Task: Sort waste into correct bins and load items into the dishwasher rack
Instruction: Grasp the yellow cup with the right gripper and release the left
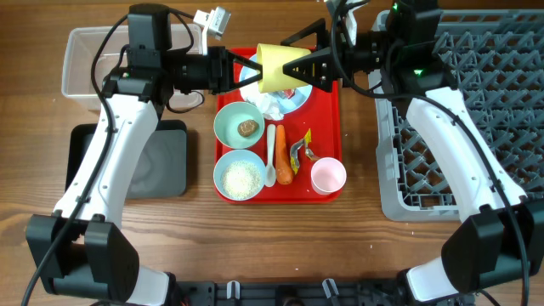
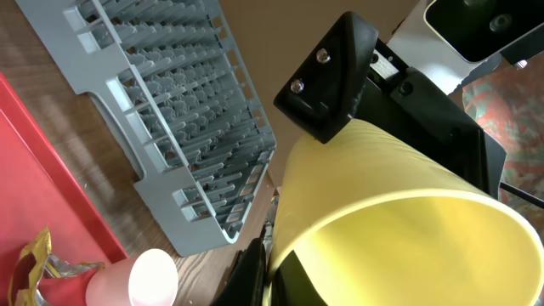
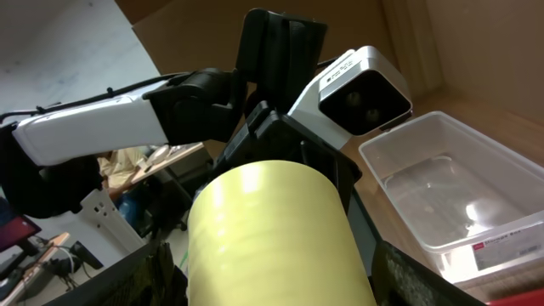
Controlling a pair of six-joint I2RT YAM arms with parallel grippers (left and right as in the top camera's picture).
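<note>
- Though both arms crowd it, the yellow cup [image 1: 280, 68] is easy to pick out. It lies on its side in the air over the far end of the red tray [image 1: 330, 119], mouth toward the left arm.
- On the cup's rim, the left claw [image 1: 255, 71] is closed tight and pinches the thin wall. The left wrist view shows only that claw's dark finger tips at the bottom edge; the rest is cut off.
- At the cup's base end, the right claw [image 1: 304, 66] is spread wide, one finger on each side. I cannot tell whether its pads touch the wall or stand just off it.
- From the right wrist, the cup fills the lower middle and that claw's fingers are only dark slivers at the bottom corners.
- Under the cup, the pale blue plate [image 1: 299, 99] is mostly hidden, with crumpled tissue [image 1: 272, 104] at its near edge.
- Nearer on the tray are one bowl [image 1: 226, 126] holding a brown lump [image 1: 248, 127] and a second bowl [image 1: 223, 167] holding white grains [image 1: 241, 180].
- Beside the bowls lie the white spoon [image 1: 271, 157], carrot [image 1: 284, 161] and wrapper [image 1: 302, 149], whose print is too small to read. The pink cup [image 1: 327, 176] stands upright in the near right corner.
- The clear tub [image 1: 85, 59] and black bin [image 1: 161, 161] sit left of the tray, both partly covered by the left arm.
- The grey rack [image 1: 484, 51] stands on the surface [image 1: 365, 246] to the right, part of it under the right arm.
</note>
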